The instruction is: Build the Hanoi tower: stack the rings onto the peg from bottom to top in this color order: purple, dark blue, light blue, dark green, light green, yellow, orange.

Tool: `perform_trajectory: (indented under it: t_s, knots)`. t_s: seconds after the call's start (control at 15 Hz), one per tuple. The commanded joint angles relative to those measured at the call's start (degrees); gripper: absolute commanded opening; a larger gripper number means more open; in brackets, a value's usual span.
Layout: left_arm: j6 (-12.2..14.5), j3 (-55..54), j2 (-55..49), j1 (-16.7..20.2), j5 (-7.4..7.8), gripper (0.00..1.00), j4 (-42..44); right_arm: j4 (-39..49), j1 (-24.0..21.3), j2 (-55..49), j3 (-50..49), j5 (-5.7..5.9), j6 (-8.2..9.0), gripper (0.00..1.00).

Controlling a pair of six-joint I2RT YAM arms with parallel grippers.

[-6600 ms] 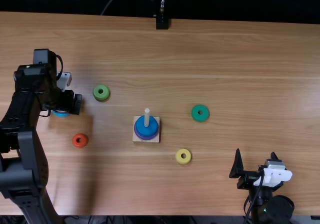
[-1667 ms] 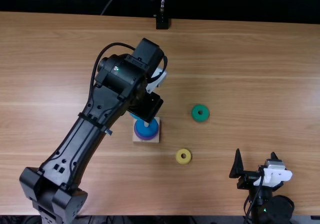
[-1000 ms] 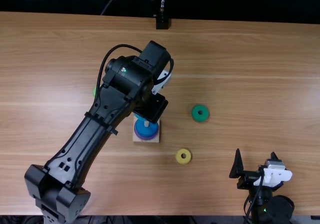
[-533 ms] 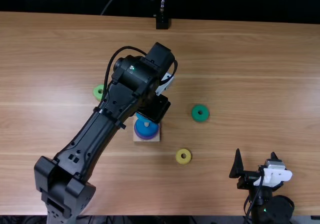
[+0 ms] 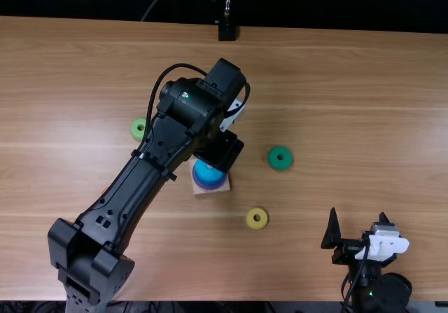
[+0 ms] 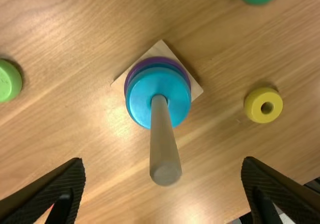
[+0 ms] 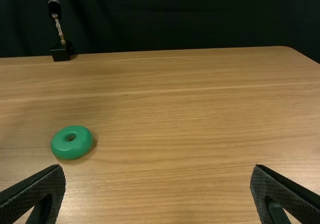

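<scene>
Hanging over the peg (image 6: 165, 154), the left gripper (image 6: 164, 161) is spread and empty; below, the light blue ring (image 6: 140, 96) encircles the peg. Farther out, the dark green ring (image 5: 274, 160) should be light, rigid, slightly slick: pinch opposite outer sides.

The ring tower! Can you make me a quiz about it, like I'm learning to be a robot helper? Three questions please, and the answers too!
1. Pick one: Which ring is uppermost on the peg?
a) purple ring
b) light blue ring
c) yellow ring

2. True or false: The left pincer is open.

3. Fill in the blank: If the color order is followed, the ring that should go on next is the ____ one.

Key: 1. b; 2. true; 3. dark green (that ring lies on the table).
</scene>
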Motion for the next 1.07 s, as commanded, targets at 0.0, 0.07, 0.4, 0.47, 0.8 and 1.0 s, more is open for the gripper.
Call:
perform_trajectory:
  t_s: [0.0, 0.07, 0.4, 0.47, 0.8, 1.0]
  knots:
    - [-0.26, 2.17, -0.18, 0.32, 0.11, 1.0, 0.28, -3.71, -0.27, -0.73, -3.5, -0.1, 0.17, 1.0]
    - [-0.26, 2.0, -0.36, 0.67, 0.0, 1.0, 0.8, -3.71, -0.27, -0.73, -3.59, -0.1, 0.17, 1.0]
    - [-0.26, 1.38, -8.71, 7.61, 0.11, 1.0, 14.2, -3.71, -0.18, -0.73, -3.59, -0.1, 0.17, 1.0]
    - [-0.26, 0.68, -10.64, 8.84, 0.0, 1.0, 16.73, -3.71, -0.27, -0.73, -3.59, -0.21, 0.17, 1.0]
    - [-0.05, -26.22, -28.39, 20.01, -0.95, 1.0, 30.02, -3.71, -0.18, -0.73, -3.5, -0.1, 0.17, 1.0]
    - [0.17, -45.11, -40.26, 26.16, -0.95, 1.0, 45.1, -3.71, -0.27, -0.73, -3.59, -0.21, 0.17, 1.0]
